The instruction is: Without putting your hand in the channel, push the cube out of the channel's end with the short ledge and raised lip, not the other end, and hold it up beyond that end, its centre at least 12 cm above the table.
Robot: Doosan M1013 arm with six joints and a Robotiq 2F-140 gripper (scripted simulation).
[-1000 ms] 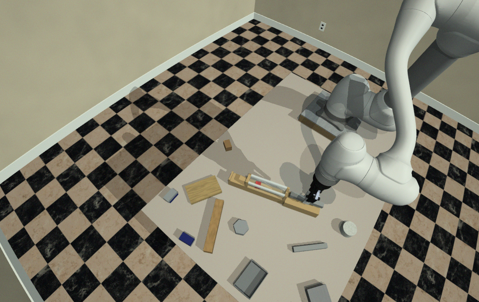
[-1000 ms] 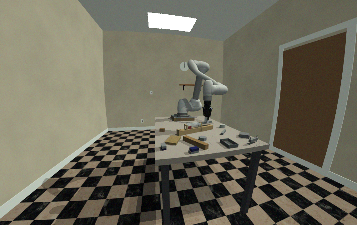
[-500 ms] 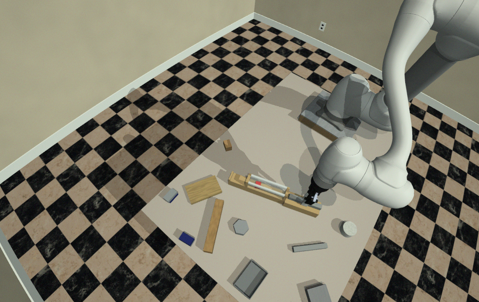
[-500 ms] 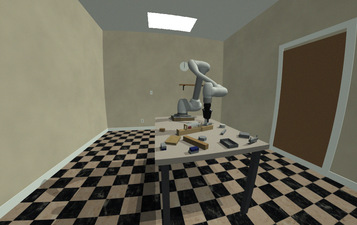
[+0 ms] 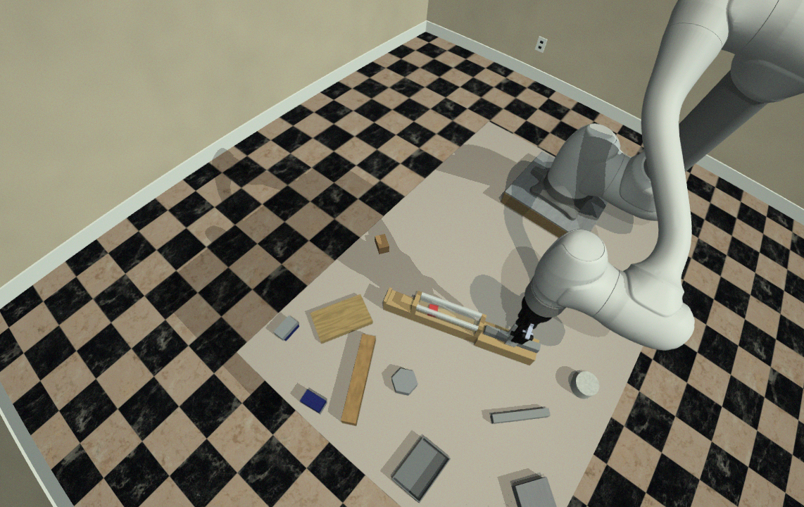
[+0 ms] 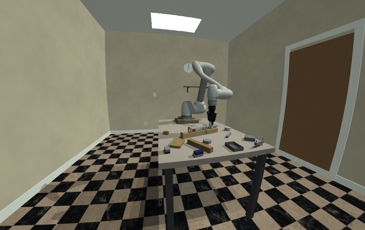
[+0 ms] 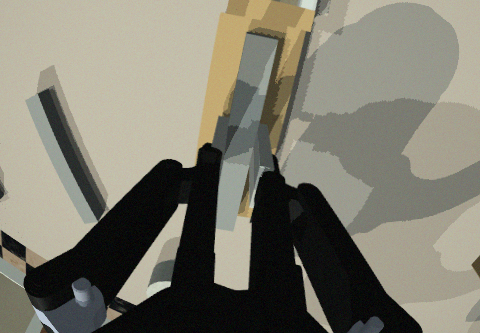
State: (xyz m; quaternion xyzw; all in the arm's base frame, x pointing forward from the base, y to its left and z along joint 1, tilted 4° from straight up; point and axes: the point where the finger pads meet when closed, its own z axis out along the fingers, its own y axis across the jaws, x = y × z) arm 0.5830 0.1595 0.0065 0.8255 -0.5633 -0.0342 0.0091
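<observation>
A small red cube (image 5: 433, 308) sits inside the wooden channel (image 5: 455, 321) between its two pale rails, nearer the left end. My gripper (image 5: 522, 334) is shut on a grey stick (image 5: 505, 334) and hangs over the channel's right end block. In the wrist view the grey stick (image 7: 250, 107) runs from my fingertips along the wooden end piece toward the rails. The cube is hidden in the wrist view. From the exterior view my gripper (image 6: 212, 123) points straight down at the right end of the channel (image 6: 199, 131).
On the table lie a wooden plate (image 5: 340, 317), a wooden plank (image 5: 358, 378), a grey hexagon (image 5: 403, 380), a grey bar (image 5: 519, 414), a pale cylinder (image 5: 583, 383), a grey tray (image 5: 419, 467), two bluish blocks (image 5: 312, 399) and a small wooden cube (image 5: 381, 243).
</observation>
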